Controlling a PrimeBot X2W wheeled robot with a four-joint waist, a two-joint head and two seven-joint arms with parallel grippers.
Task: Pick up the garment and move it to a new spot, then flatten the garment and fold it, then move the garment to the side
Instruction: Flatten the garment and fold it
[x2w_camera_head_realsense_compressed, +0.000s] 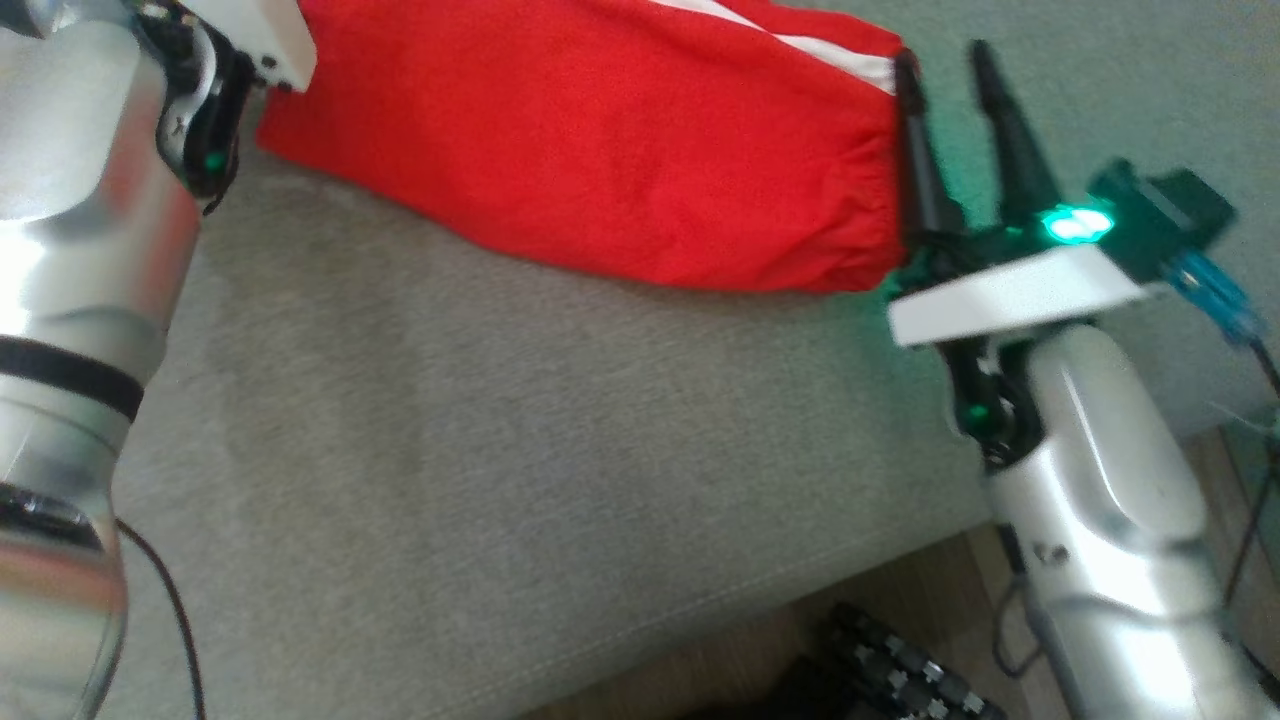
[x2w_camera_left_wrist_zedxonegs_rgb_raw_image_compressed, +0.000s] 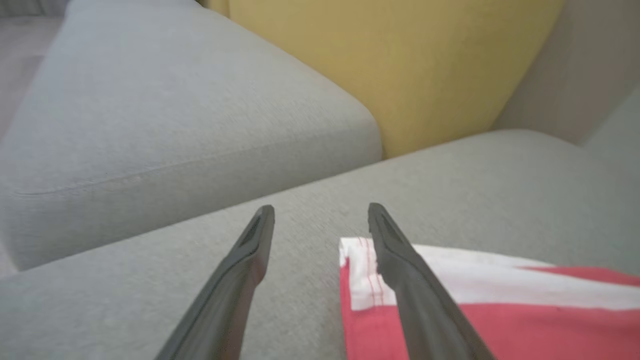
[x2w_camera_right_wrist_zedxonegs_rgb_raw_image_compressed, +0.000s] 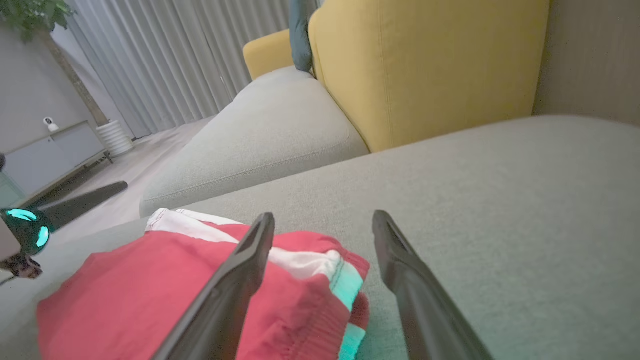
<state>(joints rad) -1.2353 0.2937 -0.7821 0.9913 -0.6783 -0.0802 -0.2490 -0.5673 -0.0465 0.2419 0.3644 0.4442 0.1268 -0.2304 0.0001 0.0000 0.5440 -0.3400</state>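
Closest in, the right end effector (x2w_camera_head_realsense_compressed: 943, 58): two long dark fingers spread apart, nothing between them, moving beside the gathered waistband end of the folded red fabric garment with white stripes (x2w_camera_head_realsense_compressed: 600, 140). In the right wrist view one finger crossed in front of that waistband, while the other stood over bare cushion. At the opposite end, the left end effector (x2w_camera_left_wrist_zedxonegs_rgb_raw_image_compressed: 321, 210) was just as wide and empty, one finger crossing the white stitched hem corner. The garment lay on the grey woven sofa seat cushion (x2w_camera_head_realsense_compressed: 500, 450). Beyond it sat a second grey seat cushion (x2w_camera_left_wrist_zedxonegs_rgb_raw_image_compressed: 150, 115), then the mustard-yellow back cushion (x2w_camera_left_wrist_zedxonegs_rgb_raw_image_compressed: 400, 65), with pale pleated curtains (x2w_camera_right_wrist_zedxonegs_rgb_raw_image_compressed: 175, 60) farthest back.
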